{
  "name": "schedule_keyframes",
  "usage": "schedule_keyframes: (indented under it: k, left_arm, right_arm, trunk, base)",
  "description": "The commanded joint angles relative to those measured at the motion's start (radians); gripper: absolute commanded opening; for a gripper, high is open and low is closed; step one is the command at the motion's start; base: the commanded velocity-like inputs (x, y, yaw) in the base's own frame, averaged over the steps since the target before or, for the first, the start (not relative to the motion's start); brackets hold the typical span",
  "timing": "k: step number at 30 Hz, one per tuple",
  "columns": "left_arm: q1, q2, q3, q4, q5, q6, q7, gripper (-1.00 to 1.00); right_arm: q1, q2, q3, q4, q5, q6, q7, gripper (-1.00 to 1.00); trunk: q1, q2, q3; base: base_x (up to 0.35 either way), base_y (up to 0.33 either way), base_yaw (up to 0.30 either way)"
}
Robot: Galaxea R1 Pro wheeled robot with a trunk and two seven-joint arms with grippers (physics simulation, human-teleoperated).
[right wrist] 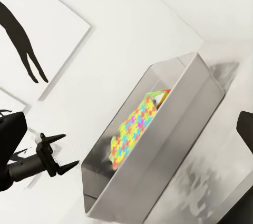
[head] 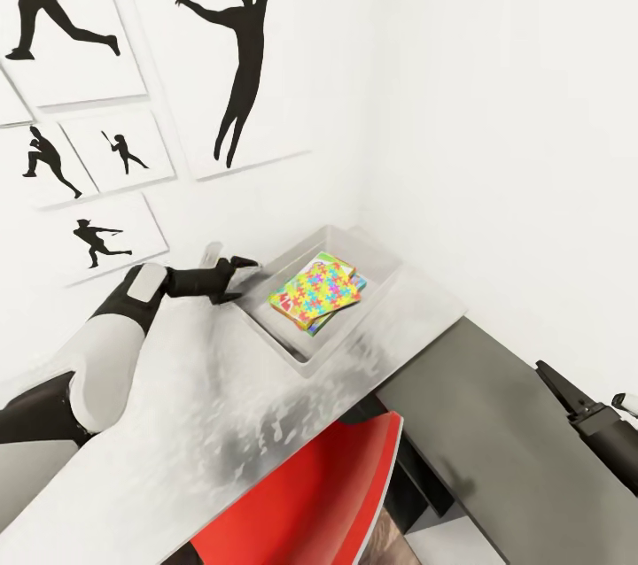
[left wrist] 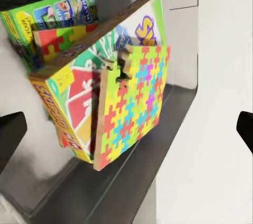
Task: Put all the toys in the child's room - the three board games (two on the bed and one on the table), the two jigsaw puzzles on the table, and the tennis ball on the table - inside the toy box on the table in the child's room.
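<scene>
Toy box (head: 292,344): grey, rectangular, smooth-walled open bin in the corner of the pale grey table (head: 177,423), against the white wall.

Contents: flat jigsaw puzzle board (head: 317,292), with multicoloured interlocking pieces, topmost; beneath it a yellow-and-red board game box (left wrist: 74,103) and a green board game box (left wrist: 52,16), stacked slightly askew, as if dropped in rather than arranged.

Left gripper (head: 237,278): black, jaws spread wide and empty, poised just beside the box's rim, likely after release.

Right gripper (head: 554,382): black, well apart over a dark grey surface (head: 496,423); its dark fingertips (right wrist: 245,126) are set wide, nothing between.

Red moulded chair (head: 328,494): glossy, tucked at the table.
</scene>
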Motion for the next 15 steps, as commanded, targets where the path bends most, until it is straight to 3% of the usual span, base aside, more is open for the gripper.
schedule_keyframes:
  k: [1, 9, 11, 15]
  left_arm:
    - [-0.001, 0.030, 0.006, 0.000, -0.010, 0.005, -0.045, 1.00]
    - [0.010, 0.214, -0.002, 0.000, -0.016, 0.005, -0.265, 1.00]
    - [0.024, 0.259, -0.019, 0.000, -0.019, 0.005, -0.343, 1.00]
    - [0.108, 0.340, -0.086, -0.018, -0.025, 0.005, -0.542, 1.00]
  right_arm:
    - [-0.001, 0.000, -0.001, 0.000, -0.005, 0.006, 0.001, 1.00]
    - [0.000, 0.003, 0.001, 0.000, -0.002, 0.003, 0.001, 1.00]
    - [0.000, 0.005, 0.003, 0.000, 0.001, 0.003, 0.001, 1.00]
    - [0.000, 0.011, 0.005, 0.000, 0.005, 0.000, 0.001, 1.00]
  trunk:
    - [0.001, -0.002, -0.002]
    - [0.001, -0.002, -0.001]
    - [0.001, -0.002, 0.002]
    - [0.001, -0.002, 0.007]
  base:
    - [0.000, 0.000, 0.000]
    - [0.000, 0.000, -0.004]
    - [0.000, 0.000, -0.045]
    - [0.000, 0.000, -0.062]
